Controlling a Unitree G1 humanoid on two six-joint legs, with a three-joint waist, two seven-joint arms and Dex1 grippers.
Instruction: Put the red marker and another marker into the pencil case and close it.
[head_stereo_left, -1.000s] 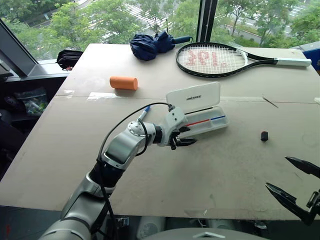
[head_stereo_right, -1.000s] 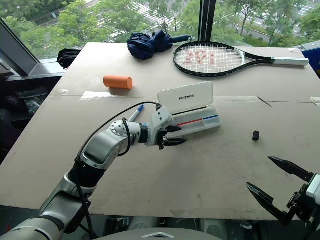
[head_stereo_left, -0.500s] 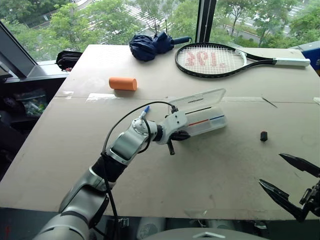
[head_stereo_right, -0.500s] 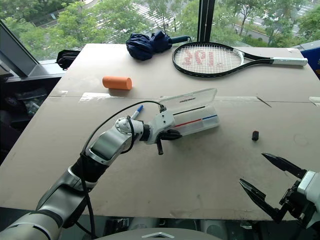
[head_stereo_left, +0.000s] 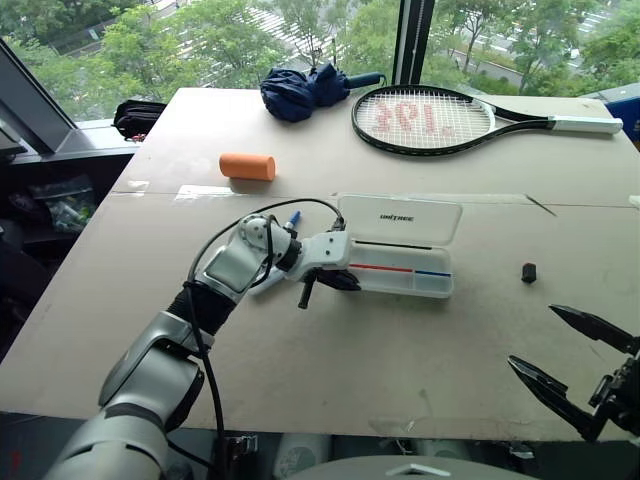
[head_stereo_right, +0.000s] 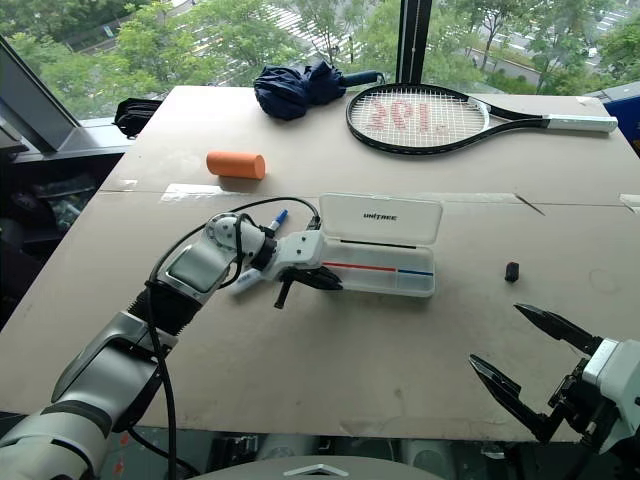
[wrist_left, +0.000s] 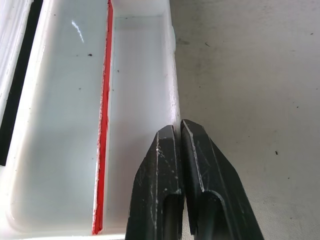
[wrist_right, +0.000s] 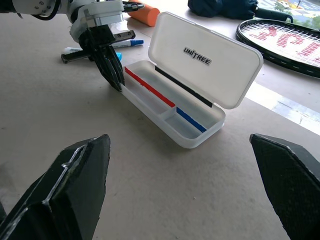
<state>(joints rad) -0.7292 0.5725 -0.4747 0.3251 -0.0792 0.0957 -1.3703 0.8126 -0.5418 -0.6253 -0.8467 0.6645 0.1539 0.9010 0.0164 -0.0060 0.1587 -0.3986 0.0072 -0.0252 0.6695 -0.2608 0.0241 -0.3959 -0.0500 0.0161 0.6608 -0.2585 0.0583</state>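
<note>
The pencil case (head_stereo_left: 400, 283) lies open on the table, its white lid (head_stereo_left: 402, 215) leaning back. A red strip (head_stereo_left: 380, 268) and a blue strip (head_stereo_left: 432, 273) lie end to end inside the clear base. My left gripper (head_stereo_left: 330, 282) is shut with the case's front wall between its fingers (wrist_left: 170, 150), and the tips rest on the case's front rim, near its left end. The red strip (wrist_left: 102, 135) runs along the tray beside them. My right gripper (head_stereo_left: 532, 336) hangs open near the table's front right edge, far from the case.
A blue-capped marker (head_stereo_left: 292, 218) and a white marker (wrist_right: 70, 52) with a light blue cap lie behind my left arm. An orange cylinder (head_stereo_left: 247, 166), a folded blue umbrella (head_stereo_left: 305, 90) and a tennis racket (head_stereo_left: 420, 118) sit farther back. A small black piece (head_stereo_left: 528, 271) lies right of the case.
The left gripper closed and rolled, shifting left. The case swung round to lie square with the table's front edge. Its lid dipped forward, then fell back open. The right gripper shifted a little to the left.
</note>
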